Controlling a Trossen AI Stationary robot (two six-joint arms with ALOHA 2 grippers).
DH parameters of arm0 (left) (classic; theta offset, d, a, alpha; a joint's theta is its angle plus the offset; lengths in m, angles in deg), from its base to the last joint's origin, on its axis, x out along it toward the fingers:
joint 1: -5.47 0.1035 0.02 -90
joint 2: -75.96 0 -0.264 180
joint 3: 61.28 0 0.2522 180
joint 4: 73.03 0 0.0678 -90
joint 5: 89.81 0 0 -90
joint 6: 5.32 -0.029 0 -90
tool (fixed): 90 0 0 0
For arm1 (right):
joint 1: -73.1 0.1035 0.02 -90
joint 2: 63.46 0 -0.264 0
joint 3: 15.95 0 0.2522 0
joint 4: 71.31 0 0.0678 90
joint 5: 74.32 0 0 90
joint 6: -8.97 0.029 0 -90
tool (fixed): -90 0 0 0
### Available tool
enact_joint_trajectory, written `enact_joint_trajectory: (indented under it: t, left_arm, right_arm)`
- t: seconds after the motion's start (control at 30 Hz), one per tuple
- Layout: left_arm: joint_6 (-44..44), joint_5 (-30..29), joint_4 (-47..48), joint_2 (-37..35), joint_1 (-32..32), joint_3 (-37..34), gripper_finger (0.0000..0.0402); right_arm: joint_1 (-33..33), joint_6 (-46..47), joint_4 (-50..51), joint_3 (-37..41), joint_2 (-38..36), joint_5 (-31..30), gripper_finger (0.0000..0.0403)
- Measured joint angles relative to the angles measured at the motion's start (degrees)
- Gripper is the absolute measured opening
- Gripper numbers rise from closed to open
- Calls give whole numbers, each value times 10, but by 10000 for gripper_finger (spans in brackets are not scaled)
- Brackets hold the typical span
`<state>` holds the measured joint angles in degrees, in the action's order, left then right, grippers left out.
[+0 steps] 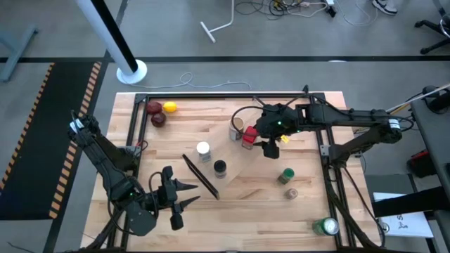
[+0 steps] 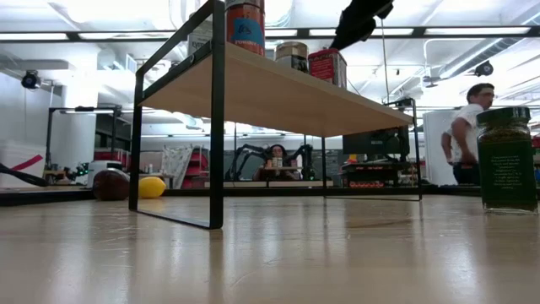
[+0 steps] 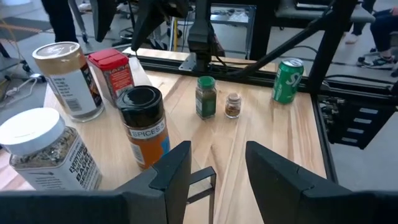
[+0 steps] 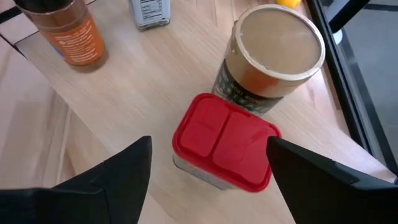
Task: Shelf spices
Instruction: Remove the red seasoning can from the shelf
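Observation:
The light-wood shelf [image 1: 235, 154] stands mid-table on thin black bars [image 2: 218, 127]. On its top stand the white-capped jar [image 1: 203, 149], the black-capped jar [image 1: 220, 168], the tan cylinder [image 1: 238, 125] and the red box [image 1: 249, 135]. The green-lidded dark jar [image 1: 286, 175] and the tiny grey-capped jar [image 1: 291, 193] stand on the tabletop to the shelf's right. My right gripper [image 4: 208, 180] is open above the red box [image 4: 224, 140], one finger on either side and clear of it. My left gripper [image 1: 184, 195] is open and empty near the table's near edge, left of the shelf.
Red and yellow fruit [image 1: 160, 112] lie at the table's far left. A green-and-white can [image 1: 325, 226] stands at the near right corner. A black frame [image 1: 211, 97] borders the table. A person [image 2: 468, 127] stands in the room behind.

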<state>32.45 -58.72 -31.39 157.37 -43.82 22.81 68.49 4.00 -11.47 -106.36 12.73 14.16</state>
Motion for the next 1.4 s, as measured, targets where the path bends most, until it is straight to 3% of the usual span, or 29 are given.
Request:
enact_joint_trajectory:
  t: [0.4,0.8,1.17,1.4]
  left_arm:
    - [18,20,0,-1,0,-1,142]
    - [33,44,0,-1,0,-1,142]
    - [36,49,0,-1,0,-1,142]
    - [36,51,0,-2,0,-1,142]
  right_arm:
    - [-8,72,15,-18,10,-1,349]
    - [-7,131,28,-18,17,-30,351]
    - [-4,176,149,-16,17,-32,351]
    - [4,182,94,16,31,-30,351]
